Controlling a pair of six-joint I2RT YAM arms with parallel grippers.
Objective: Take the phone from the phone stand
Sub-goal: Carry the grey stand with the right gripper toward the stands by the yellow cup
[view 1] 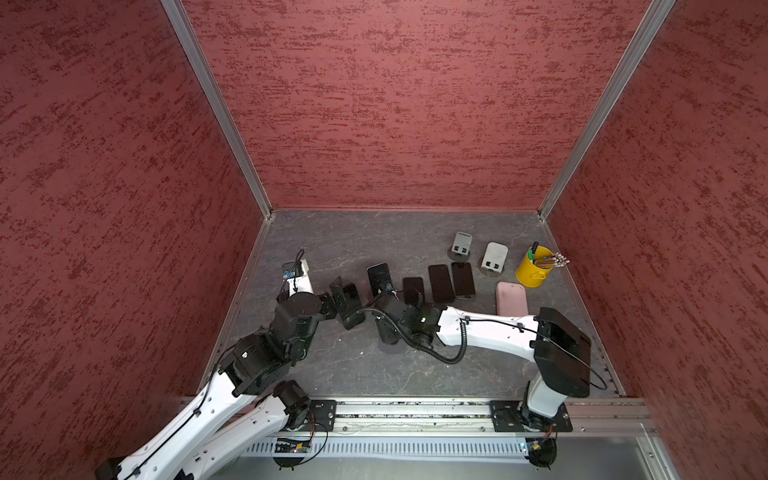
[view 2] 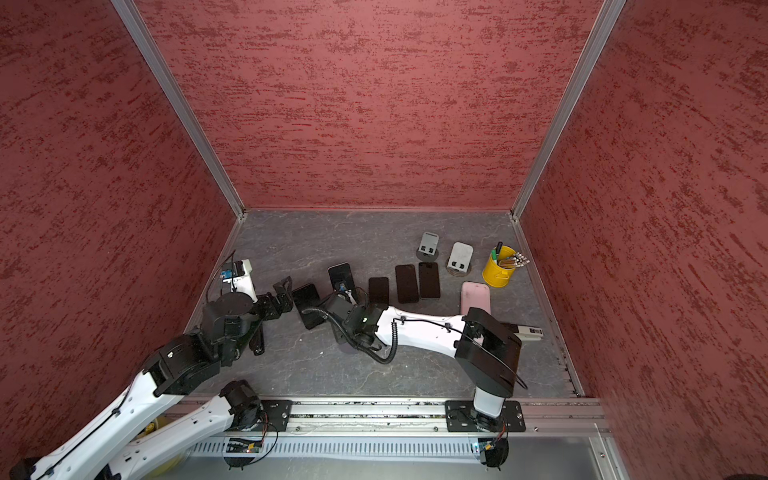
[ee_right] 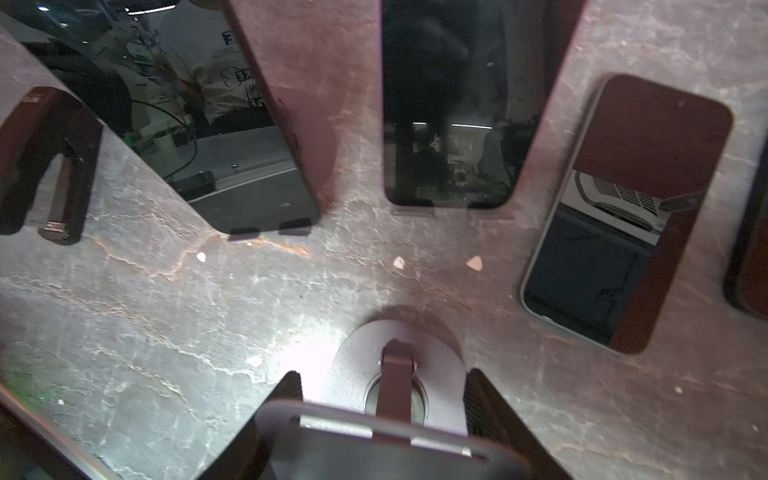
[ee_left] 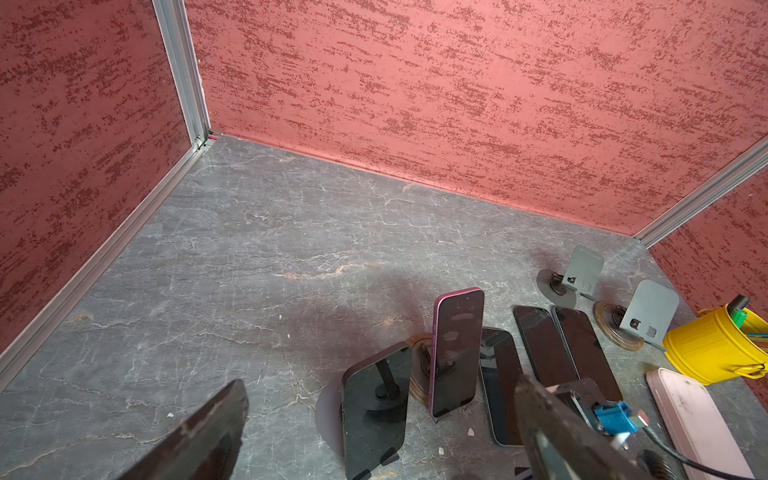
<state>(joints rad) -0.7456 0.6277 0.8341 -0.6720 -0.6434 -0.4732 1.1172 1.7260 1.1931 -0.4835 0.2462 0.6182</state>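
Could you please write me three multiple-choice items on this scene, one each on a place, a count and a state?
1. Where does the bucket sit? A front left; B back right; C centre.
2. How many empty stands are at the back beside it? A one; B two; C four.
3. How is the left gripper? A open; B shut on a pen; C shut on the bucket.

Key: 1 B, it shows far right at the back in both top views. 2 B, two bare ones show there. 3 A, its fingers stand wide apart in the left wrist view.
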